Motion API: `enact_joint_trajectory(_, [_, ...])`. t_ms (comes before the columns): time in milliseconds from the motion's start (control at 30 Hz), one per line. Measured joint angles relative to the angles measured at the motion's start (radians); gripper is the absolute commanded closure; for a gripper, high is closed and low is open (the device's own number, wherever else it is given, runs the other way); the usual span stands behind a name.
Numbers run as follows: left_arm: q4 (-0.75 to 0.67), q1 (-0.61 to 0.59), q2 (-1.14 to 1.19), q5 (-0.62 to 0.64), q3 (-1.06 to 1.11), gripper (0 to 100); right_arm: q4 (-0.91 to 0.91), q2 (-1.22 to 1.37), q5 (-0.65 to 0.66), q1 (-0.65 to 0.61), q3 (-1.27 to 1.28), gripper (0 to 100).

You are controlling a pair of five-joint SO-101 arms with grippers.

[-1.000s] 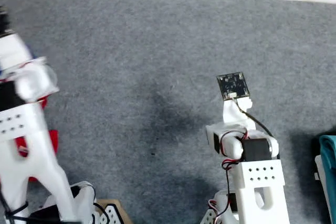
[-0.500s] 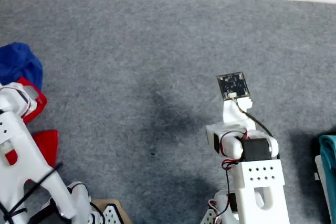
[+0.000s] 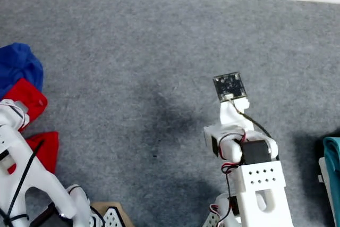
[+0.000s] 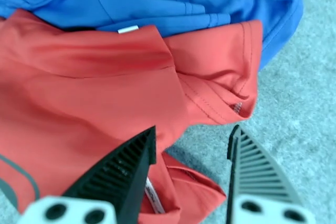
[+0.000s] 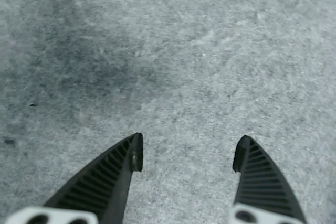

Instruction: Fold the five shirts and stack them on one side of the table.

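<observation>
Left arm (image 3: 24,168): white plastic shell with rounded links; a thin black cable (image 3: 21,176) crosses it.
Right arm (image 3: 257,184): white shell with a grid of small round holes on its upper face.
Servo block (image 3: 258,151): black, boxy, set into the right arm.
Wires (image 3: 229,152): red, black and white, looped beside the servo block.
Camera board (image 3: 230,86): square and black, with a black lead.
Left gripper (image 4: 192,135): dark tapered fingers (image 4: 126,163), ribbed inside, on white bases with round holes.
Right gripper (image 5: 190,140): same build, with ribbed dark fingers (image 5: 113,177).
</observation>
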Motion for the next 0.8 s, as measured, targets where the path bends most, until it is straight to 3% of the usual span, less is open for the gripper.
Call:
enact_joint_trajectory(300, [-0.02, -0.011, 0.299, 0.0, -0.124, 77, 0.0, 0.0, 0.0, -0.014, 0.0, 71.7])
enact_joint_trajectory(567, [-0.021, -0.012, 0.39, -0.002, -0.15, 78, 0.0, 0.0, -0.002, -0.014, 0.0, 71.7])
enact_joint_trajectory(800, [-0.071, -0.049, 0.489, -0.003, -0.152, 94, 0.0, 0.0, -0.002, -0.014, 0.0, 71.7])
